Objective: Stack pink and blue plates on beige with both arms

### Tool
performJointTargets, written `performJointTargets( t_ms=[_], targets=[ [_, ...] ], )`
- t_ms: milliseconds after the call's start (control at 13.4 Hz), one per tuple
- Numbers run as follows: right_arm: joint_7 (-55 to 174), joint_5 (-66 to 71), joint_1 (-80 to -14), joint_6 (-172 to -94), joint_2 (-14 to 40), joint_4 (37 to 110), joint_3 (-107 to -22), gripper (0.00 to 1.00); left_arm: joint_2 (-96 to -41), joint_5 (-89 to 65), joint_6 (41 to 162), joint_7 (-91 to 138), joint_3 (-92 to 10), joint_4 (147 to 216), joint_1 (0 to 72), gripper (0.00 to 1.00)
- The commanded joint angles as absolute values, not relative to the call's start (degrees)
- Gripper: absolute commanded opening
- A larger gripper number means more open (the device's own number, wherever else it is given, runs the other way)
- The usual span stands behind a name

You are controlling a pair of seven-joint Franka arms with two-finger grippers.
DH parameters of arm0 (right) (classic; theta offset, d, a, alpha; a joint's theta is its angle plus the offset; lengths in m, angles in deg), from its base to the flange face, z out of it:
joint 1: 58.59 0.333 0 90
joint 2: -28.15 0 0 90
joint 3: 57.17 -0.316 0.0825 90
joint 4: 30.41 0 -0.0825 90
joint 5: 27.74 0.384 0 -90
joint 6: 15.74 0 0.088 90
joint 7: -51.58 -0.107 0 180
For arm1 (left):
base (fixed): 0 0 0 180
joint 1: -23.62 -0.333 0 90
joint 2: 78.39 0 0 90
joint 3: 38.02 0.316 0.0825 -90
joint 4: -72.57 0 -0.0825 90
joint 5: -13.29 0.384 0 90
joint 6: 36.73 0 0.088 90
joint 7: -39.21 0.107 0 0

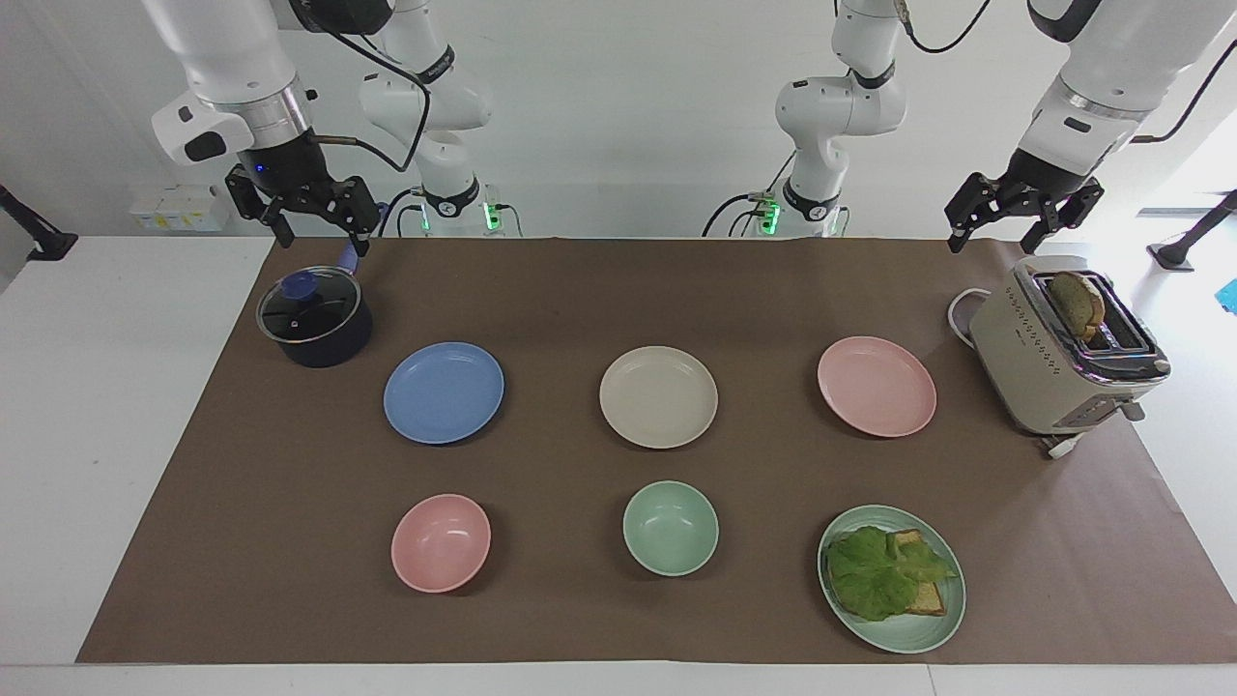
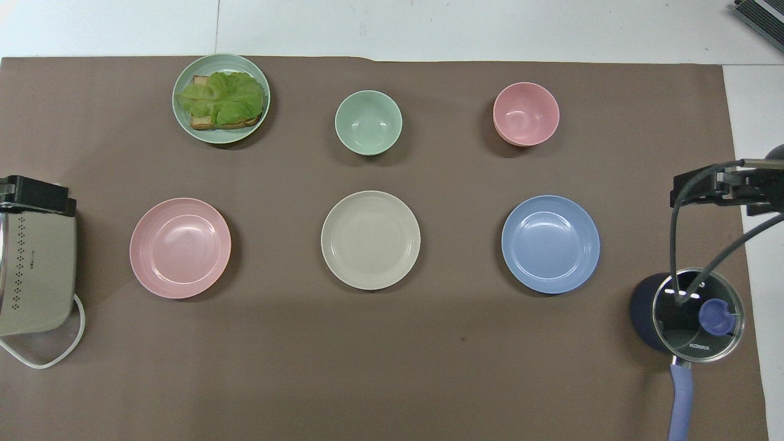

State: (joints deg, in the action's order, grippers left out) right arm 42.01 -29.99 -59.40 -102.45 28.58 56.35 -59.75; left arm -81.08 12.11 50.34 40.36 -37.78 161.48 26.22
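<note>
Three equal plates lie in a row across the brown mat. The beige plate (image 1: 658, 396) (image 2: 370, 239) is in the middle. The blue plate (image 1: 444, 392) (image 2: 550, 244) lies toward the right arm's end and the pink plate (image 1: 877, 386) (image 2: 180, 247) toward the left arm's end. All three are bare and apart from one another. My right gripper (image 1: 322, 232) (image 2: 713, 187) hangs open and empty above the pot. My left gripper (image 1: 1000, 237) (image 2: 37, 195) hangs open and empty above the toaster. Neither touches a plate.
A dark pot (image 1: 314, 317) with a glass lid stands beside the blue plate. A beige toaster (image 1: 1063, 353) holding toast stands beside the pink plate. Farther from the robots sit a pink bowl (image 1: 441, 542), a green bowl (image 1: 670, 528) and a green plate (image 1: 908, 638) with lettuce and toast.
</note>
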Motion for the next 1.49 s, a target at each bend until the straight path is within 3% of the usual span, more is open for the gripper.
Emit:
performJointTargets(
  t_ms=[0,447,1043,1415],
  targets=[
    [43.0,-28.2,-60.5,-101.4,28.5,56.1,-60.1,1.0,-83.1,13.1,50.3,40.9,-37.7,163.7,26.4,1.0],
    [43.2,-28.3,-60.4,-101.4,28.5,56.1,-60.1,1.0,-83.1,13.1,51.0,40.9,-37.7,165.8,26.3,1.0],
    [43.2,-28.3,-60.6,-101.5,28.4,56.1,-60.0,1.0,-82.3,13.0,69.1,40.5,-37.7,184.8,22.6,1.0],
    [43.5,-28.3,-60.6,-101.6,28.5,56.1,-60.0,1.0,-76.5,13.0,79.5,39.0,-37.7,192.4,19.6,1.0]
  ],
)
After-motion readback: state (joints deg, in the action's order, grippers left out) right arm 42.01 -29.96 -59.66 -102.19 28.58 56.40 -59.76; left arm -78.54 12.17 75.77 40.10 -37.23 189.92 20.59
